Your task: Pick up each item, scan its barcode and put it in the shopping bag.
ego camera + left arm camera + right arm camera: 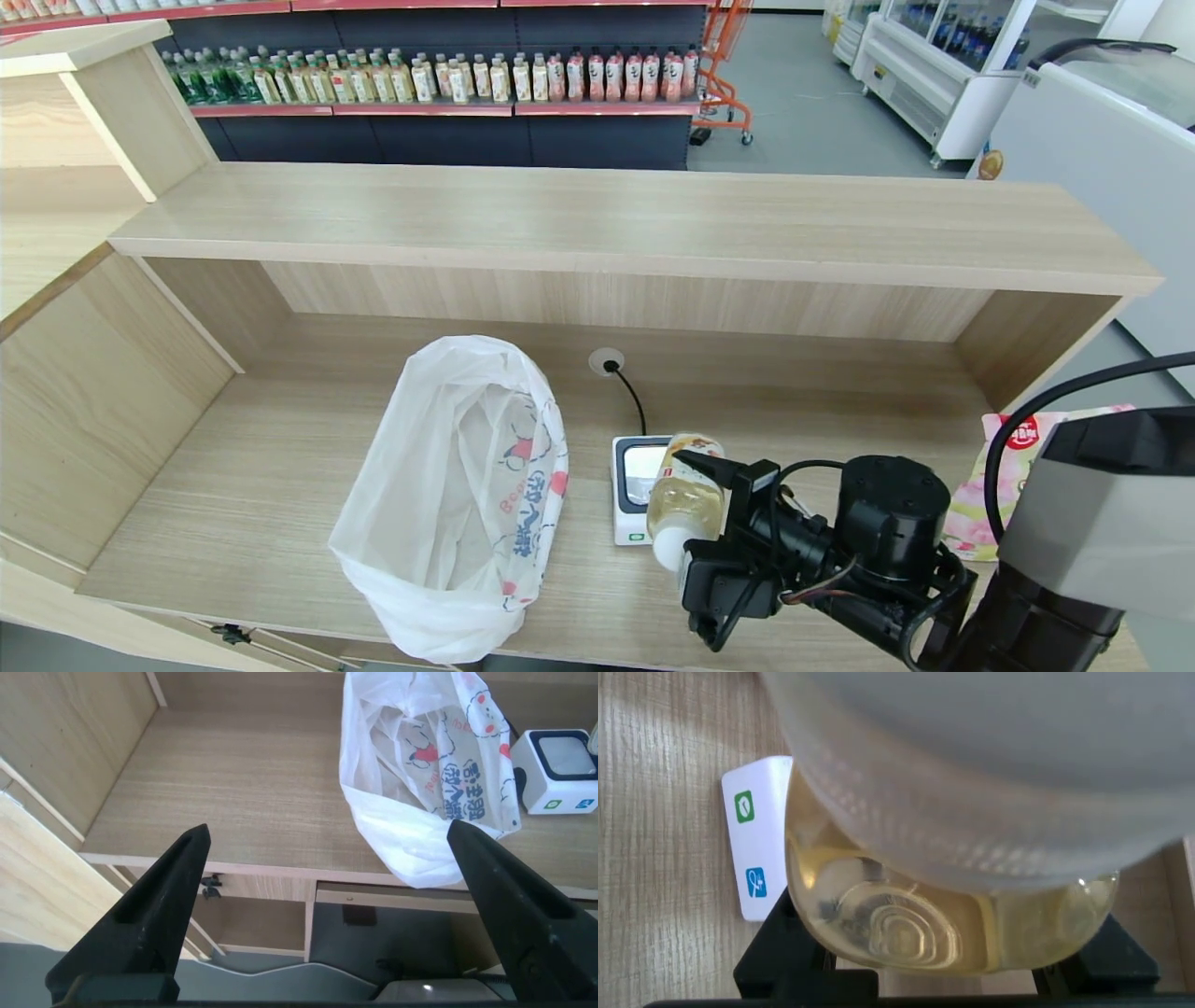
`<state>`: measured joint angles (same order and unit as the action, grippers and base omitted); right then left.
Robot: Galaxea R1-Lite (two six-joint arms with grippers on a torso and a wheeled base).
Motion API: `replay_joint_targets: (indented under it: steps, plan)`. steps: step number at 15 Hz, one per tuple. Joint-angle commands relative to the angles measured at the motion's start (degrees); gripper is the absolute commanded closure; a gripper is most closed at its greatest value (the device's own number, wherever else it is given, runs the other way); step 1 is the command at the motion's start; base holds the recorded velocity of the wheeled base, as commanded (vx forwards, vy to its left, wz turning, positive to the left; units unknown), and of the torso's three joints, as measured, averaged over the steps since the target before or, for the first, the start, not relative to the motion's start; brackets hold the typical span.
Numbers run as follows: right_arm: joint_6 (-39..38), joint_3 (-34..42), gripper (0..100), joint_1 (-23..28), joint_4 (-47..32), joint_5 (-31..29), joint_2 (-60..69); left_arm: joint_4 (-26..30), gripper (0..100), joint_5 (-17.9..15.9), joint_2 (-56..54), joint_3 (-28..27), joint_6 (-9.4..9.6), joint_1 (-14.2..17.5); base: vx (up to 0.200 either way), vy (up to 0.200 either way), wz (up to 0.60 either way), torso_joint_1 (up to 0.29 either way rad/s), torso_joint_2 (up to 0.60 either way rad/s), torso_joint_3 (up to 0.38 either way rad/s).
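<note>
My right gripper [707, 509] is shut on a clear bottle of pale yellow drink [684, 499], holding it on its side just over the white barcode scanner [631, 495] on the counter. Up close in the right wrist view, the bottle [952, 905] hides most of the scanner [757, 840]. The white shopping bag [467, 495] stands open to the left of the scanner. My left gripper [327, 905] hangs open off the counter's front edge, near the bag [425, 775], with nothing between its fingers.
A pink snack packet [990, 485] lies at the counter's right end, partly behind my right arm. The scanner's black cable [630, 392] runs to a hole in the counter. A raised shelf closes the back; wooden side walls bound the counter.
</note>
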<state>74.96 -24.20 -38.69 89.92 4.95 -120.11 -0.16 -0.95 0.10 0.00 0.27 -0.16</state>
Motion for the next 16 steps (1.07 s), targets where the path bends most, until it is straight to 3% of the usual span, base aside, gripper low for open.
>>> replay_joint_targets:
  steps: [1, 10, 13, 16]
  plan:
    - [-0.43, -0.41, 100, -0.51, 0.08, -0.73, 0.49, -0.02, 0, -0.02, -0.01, 0.0, 0.0, -0.02, 0.0, 0.0, 0.0, 0.0, 0.0, 0.0]
    - [-1.13, -1.2, 100, -0.68, 0.08, -4.6, 0.93, -0.02, 0, -0.02, -0.01, 0.0, 0.0, -0.02, 0.0, 0.0, 0.0, 0.0, 0.0, 0.0]
    - [-5.53, -1.55, 100, -2.09, 0.08, -10.13, 1.2, -0.02, 0, -0.02, -0.01, 0.0, 0.0, -0.02, 0.0, 0.0, 0.0, 0.0, 0.0, 0.0]
    - [-9.04, -2.26, 100, -2.7, 0.08, -10.66, 1.46, -0.02, 0, -0.02, -0.01, 0.0, 0.0, -0.02, 0.0, 0.0, 0.0, 0.0, 0.0, 0.0]
